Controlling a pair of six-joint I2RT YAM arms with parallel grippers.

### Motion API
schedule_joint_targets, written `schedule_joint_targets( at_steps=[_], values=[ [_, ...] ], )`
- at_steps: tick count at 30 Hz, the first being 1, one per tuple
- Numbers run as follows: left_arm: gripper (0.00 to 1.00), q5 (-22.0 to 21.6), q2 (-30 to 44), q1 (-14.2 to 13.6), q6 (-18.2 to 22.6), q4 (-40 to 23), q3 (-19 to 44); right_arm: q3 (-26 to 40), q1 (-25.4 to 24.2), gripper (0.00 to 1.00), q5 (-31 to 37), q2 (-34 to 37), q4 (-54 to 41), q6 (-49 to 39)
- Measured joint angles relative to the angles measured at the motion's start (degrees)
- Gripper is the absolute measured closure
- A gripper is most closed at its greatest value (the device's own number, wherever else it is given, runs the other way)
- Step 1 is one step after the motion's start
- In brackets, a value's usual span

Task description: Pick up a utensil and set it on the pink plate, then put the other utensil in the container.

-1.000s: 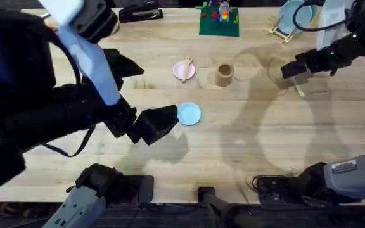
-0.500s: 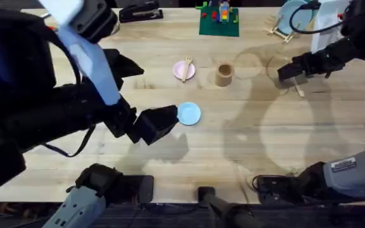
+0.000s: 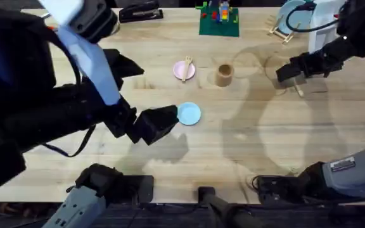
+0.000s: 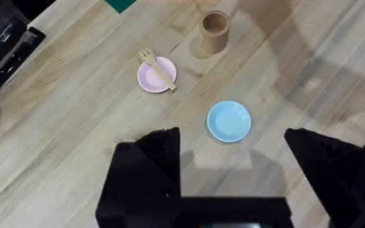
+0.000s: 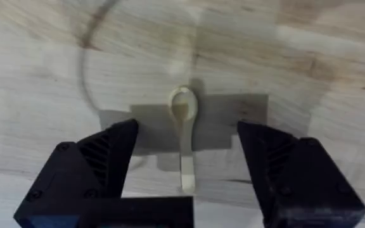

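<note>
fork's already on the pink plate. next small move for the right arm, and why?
Probably lower the right gripper straight down and close on the spoon. The spoon lies flat on the table between its open fingers, not yet gripped, and the container stands empty of it. The fork already rests on the pink plate.

The wooden spoon (image 5: 184, 136) lies flat on the table (image 5: 37, 76) between the spread fingers of the right gripper (image 5: 189, 168) — directly below it. The cup (image 3: 224, 74) and the fork (image 3: 186, 68) — resting on the plate (image 3: 181, 69) — lie to its left.
</note>
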Motion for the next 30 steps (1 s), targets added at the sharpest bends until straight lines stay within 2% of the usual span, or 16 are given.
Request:
schedule_joint_targets(
  at_steps=[14, 18, 23, 27, 30],
  values=[
    [0.006, 0.0, 0.0, 0.0, 0.0, 0.0, 0.0, 0.2, 0.4, 0.045, 0.7, 0.0, -2.0, 1.0],
    [0.006, 0.0, 0.0, 0.0, 0.0, 0.0, 0.0, 0.2, 0.4, 0.108, 0.7, 0.0, -2.1, 0.9],
    [0.006, 0.0, 0.0, 0.0, 0.0, 0.0, 0.0, 0.2, 1.0, 0.454, 0.6, 0.0, -3.0, 0.7],
    [0.006, 0.0, 0.0, 0.0, 0.0, 0.0, 0.0, 0.3, 1.0, 0.629, 0.9, 0.0, -3.4, 0.5],
    [0.006, 0.0, 0.0, 0.0, 0.0, 0.0, 0.0, 0.4, 1.0, 0.871, 1.4, 0.0, -3.8, 0.2]
  ],
)
